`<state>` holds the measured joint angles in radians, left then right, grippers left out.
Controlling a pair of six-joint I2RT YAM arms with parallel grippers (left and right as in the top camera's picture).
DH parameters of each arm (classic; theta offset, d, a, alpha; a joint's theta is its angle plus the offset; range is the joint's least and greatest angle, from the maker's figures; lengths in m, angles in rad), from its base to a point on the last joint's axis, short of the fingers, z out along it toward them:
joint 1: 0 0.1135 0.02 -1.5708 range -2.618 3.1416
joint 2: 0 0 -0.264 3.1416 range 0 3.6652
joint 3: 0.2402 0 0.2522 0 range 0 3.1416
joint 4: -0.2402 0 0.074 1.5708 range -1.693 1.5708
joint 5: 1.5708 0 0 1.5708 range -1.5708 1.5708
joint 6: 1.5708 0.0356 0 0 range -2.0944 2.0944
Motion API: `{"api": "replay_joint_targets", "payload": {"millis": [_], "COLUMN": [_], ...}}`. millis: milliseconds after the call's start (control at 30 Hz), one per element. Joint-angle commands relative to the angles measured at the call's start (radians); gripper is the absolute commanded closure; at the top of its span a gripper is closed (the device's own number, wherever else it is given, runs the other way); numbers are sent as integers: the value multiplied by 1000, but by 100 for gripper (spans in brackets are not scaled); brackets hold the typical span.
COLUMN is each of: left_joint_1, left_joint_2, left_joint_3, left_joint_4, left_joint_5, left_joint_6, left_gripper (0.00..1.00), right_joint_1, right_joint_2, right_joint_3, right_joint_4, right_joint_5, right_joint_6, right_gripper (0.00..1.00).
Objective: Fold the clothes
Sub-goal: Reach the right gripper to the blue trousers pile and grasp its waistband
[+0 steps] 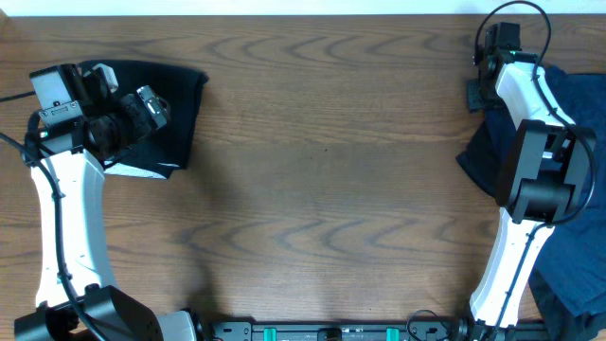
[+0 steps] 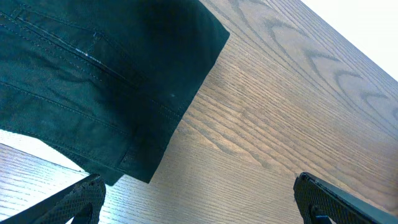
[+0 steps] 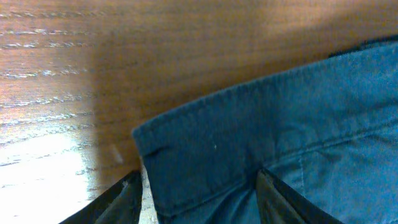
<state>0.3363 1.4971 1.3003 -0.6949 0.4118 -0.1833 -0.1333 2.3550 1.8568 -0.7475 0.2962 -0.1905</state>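
A black garment (image 1: pixel 178 99) lies folded at the table's far left; in the left wrist view the same black garment (image 2: pixel 93 81) fills the upper left. My left gripper (image 1: pixel 150 106) hovers over its edge, and in its own view the left gripper (image 2: pixel 199 202) is wide open with only bare wood between the fingers. A dark navy garment (image 1: pixel 568 256) is heaped along the right edge. My right gripper (image 1: pixel 478 90) is at its far end. Seen from the wrist, the right gripper (image 3: pixel 199 199) straddles a hemmed corner of navy cloth (image 3: pixel 249 137), with one finger (image 3: pixel 112 205) on the wood and the other (image 3: pixel 280 199) pressing into the fabric.
The wooden table (image 1: pixel 331 170) stretches between the two arms. A bar with green-marked fittings (image 1: pixel 322 332) runs along the near edge. The right arm's elbow (image 1: pixel 544 170) stands over the navy heap.
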Motion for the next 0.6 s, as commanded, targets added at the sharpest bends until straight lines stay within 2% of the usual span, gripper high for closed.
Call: {"api": "replay_joint_targets", "payload": {"millis": [0,67,200,567], "left_joint_1": [-2,-2,-2,-2], "left_joint_2": [6,6,6,6], "left_joint_3": [-5,-5,-5,-5], "left_joint_4": [-1,-1,-1,-1], "left_joint_5": [-5,-5,-5,-5], "left_joint_6": [6,6,5,5], "left_gripper": [2,2,2,2], "right_joint_1": [-6,-7,-16,-21], "right_joint_2": [10,10,10,-54], "right_joint_3": [-21,-21,-21,74], "right_joint_4": [7,9,21,-61], "right_joint_5": [10,11,-11,-53], "right_joint_6": [-82,-88,-87,-98], "right_gripper": [47,55,99,99]}}
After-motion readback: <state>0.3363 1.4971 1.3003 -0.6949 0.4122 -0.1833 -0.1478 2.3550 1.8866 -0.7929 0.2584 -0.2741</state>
